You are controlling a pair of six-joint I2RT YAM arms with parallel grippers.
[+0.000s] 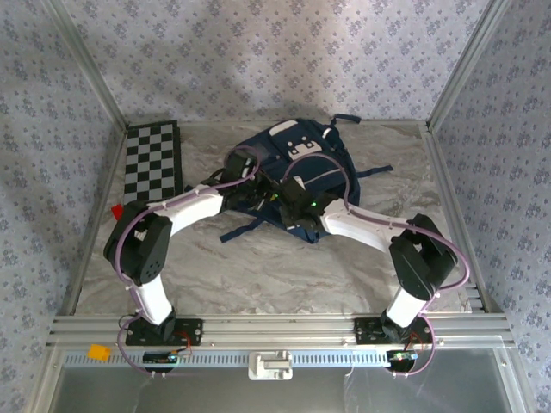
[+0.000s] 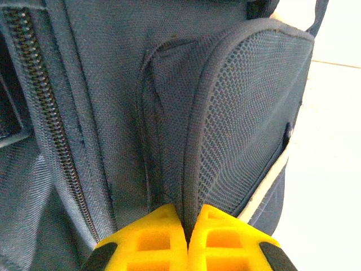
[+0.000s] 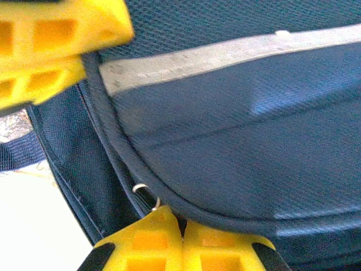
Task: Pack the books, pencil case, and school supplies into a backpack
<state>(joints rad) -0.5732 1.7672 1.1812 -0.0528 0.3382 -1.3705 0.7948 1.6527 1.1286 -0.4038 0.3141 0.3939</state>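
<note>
Backpack (image 1: 297, 163) is lying flat toward the far side of the marbled table (image 1: 284, 267), with the chequered board (image 1: 153, 159) sitting to its left. Left gripper (image 2: 185, 217) is clamping the bound edge of the mesh side pocket (image 2: 248, 113), jaws pressed together. Right gripper (image 3: 181, 217) is pinching the dark piping below the pale trim stripe (image 3: 225, 53), beside a small metal ring (image 3: 142, 191).

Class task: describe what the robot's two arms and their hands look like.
The left arm and right arm have white rounded links, bulky black joints and thin lilac cables looping alongside. The left hand and right hand have moulded yellow fingers with black outer corners.
</note>
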